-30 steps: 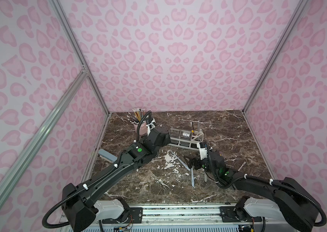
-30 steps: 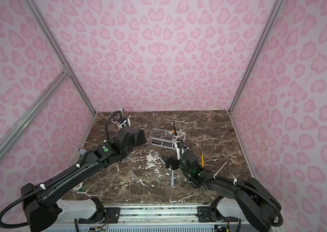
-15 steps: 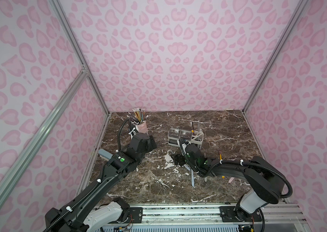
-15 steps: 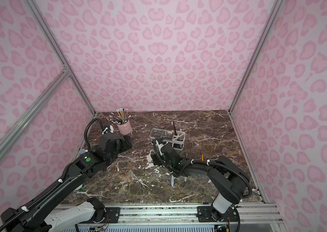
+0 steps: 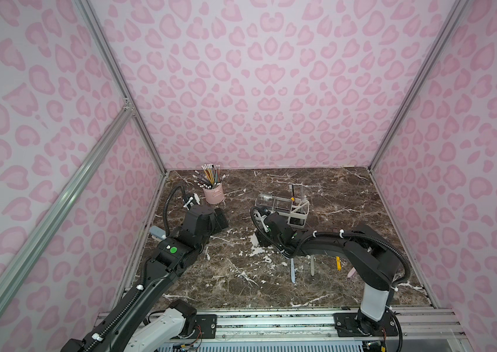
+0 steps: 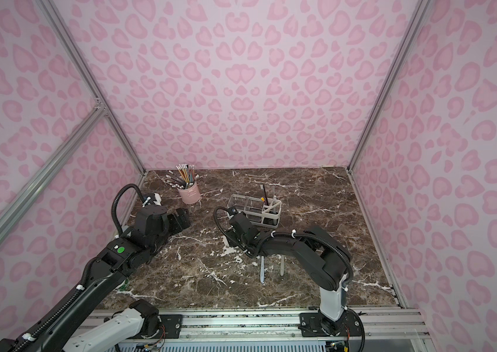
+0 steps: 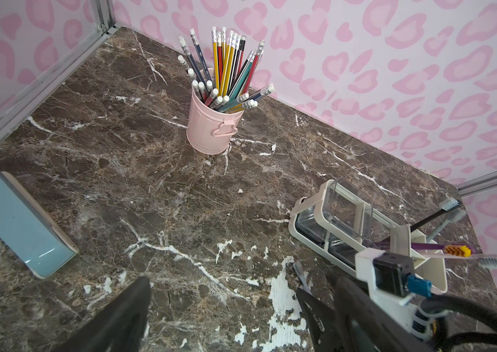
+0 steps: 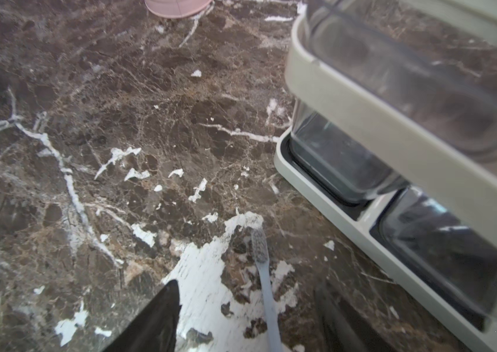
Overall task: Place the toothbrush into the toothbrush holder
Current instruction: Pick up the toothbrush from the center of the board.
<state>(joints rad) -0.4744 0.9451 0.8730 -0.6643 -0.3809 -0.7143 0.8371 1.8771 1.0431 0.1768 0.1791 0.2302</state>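
Note:
A pale blue toothbrush [image 8: 267, 289] lies flat on the brown marble table in front of the toothbrush holder [image 5: 297, 218], a white caddy with two clear boxes [image 8: 347, 100]. My right gripper [image 8: 247, 286] hangs low over the toothbrush, open, one finger on each side of the handle and touching neither side. Both top views show a second pale blue toothbrush sticking out from under the right arm [image 5: 293, 271]. My left gripper [image 7: 222, 286] is open and holds nothing, left of the holder [image 7: 308, 231] and near the pink cup.
A pink cup [image 5: 213, 193] full of pencils stands at the back left. A light blue block [image 7: 18, 213] lies by the left wall. Several toothbrushes [image 7: 454, 250] stand in the holder's slots. A grey toothbrush [image 5: 312, 266], a yellow item [image 5: 338, 263] and a pink item [image 5: 351, 272] lie front right.
My right gripper has moved left along the table to the toothbrush's head end, and its jaws have narrowed. My left gripper has drawn back to the left, away from the holder.

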